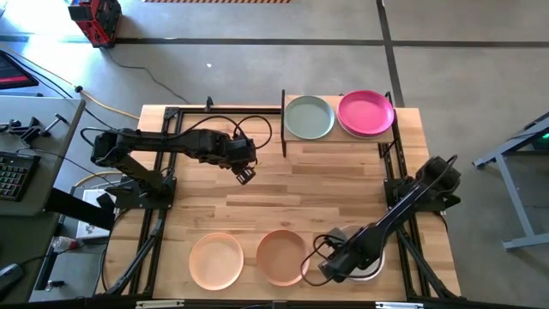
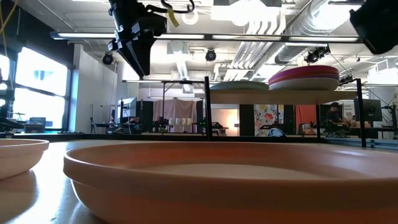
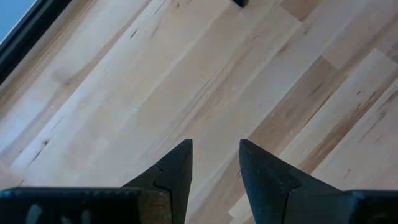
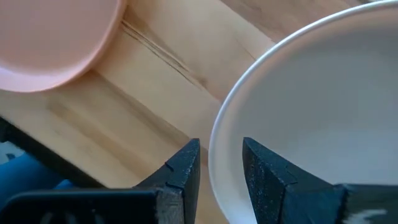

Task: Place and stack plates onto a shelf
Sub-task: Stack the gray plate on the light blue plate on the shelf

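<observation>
Plates (image 1: 352, 115) already top the shelf (image 1: 339, 140); right gripper (image 4: 221, 163), fingers apart and empty, straddles a white plate's (image 4: 323, 106) rim at the table's near edge. Next: close, lift. Left gripper (image 3: 216, 163) hovers parted, empty.

Magenta plate (image 1: 366, 112), pale blue-green plate (image 1: 309, 118)

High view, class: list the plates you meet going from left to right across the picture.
Peach plate → orange plate → blue-green plate → white plate under the right gripper; the pink plate overlaps it in this order.
</observation>
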